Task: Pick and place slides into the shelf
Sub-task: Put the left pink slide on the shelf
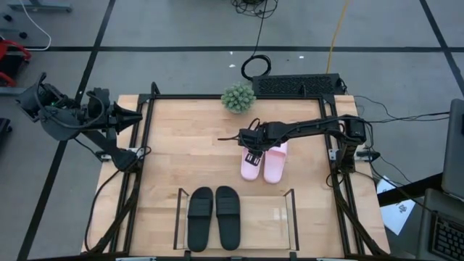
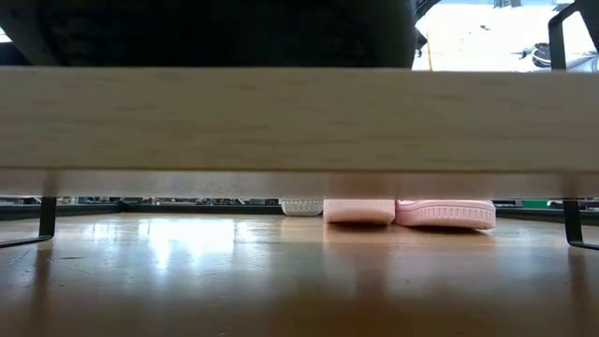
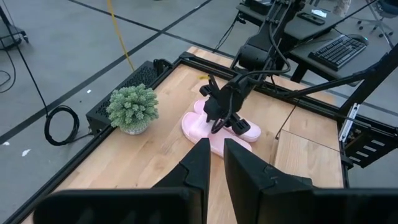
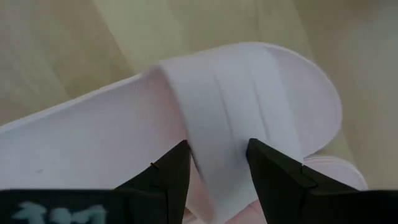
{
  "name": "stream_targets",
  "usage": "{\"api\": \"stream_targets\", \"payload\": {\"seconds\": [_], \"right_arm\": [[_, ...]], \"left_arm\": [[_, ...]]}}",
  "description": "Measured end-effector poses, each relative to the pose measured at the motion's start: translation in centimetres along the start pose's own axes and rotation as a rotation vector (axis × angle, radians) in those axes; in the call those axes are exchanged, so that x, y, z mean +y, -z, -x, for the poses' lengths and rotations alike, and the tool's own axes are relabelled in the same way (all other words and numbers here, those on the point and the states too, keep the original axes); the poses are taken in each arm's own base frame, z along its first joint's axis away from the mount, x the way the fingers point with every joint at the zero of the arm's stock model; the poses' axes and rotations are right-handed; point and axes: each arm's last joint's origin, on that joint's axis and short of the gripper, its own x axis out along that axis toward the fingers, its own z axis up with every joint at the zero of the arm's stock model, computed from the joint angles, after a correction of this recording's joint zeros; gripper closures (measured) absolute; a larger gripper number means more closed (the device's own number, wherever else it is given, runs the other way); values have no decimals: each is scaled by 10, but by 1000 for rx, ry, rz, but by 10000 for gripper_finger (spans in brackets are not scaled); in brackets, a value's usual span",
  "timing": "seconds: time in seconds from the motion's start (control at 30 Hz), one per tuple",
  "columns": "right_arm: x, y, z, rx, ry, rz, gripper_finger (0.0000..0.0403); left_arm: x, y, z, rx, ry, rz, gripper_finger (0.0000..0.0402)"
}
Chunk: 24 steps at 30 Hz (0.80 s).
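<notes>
Two black slides (image 1: 214,217) lie side by side, soles down, in the left half of the clear shelf (image 1: 267,221) at the table's near edge. Two pink slides (image 1: 275,166) lie flat on the table right of its middle. My right gripper (image 1: 251,154) hangs open over the left pink slide (image 4: 93,143), pointing steeply down, with one finger over its wide strap (image 4: 230,106) and the other at the strap's edge. My left gripper (image 3: 216,165) is raised over the table's far left corner. It holds nothing, and a narrow gap shows between its fingers. My right gripper comes from above with its fingers (image 4: 176,169) lying across the edge of the pink slide's strap (image 4: 217,158). Whether the fingers touch the strap I cannot tell. The slide lies flat on the table.
A small potted plant (image 1: 238,97) stands at the far edge, with a black box (image 1: 297,85) behind it. Black frame rails (image 1: 141,167) run along the table's left and right sides. The shelf's right half is bare. Bare wood lies between the pink slides and the shelf.
</notes>
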Motion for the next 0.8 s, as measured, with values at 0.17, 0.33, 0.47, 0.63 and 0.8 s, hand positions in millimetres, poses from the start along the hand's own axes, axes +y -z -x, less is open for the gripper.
{"api": "stream_targets", "payload": {"seconds": [0.17, 0.33, 0.47, 0.63, 0.8], "right_arm": [[-1, 0, 0, -15, 49, 4, 250], [-2, -1, -2, -23, 92, 2, 250], [-1, 0, -13, 8, 125, -2, 250], [5, 2, -32, 59, 159, 19, 268], [10, 4, -33, 59, 178, 39, 336]], "left_arm": [[0, 0, 0, 0, 0, -6, 355], [0, 0, 0, 0, 0, -19, 355], [0, 0, 0, 0, 0, -21, 355], [0, 0, 0, 1, 1, -20, 355], [0, 0, 0, 1, 1, -19, 355]]}}
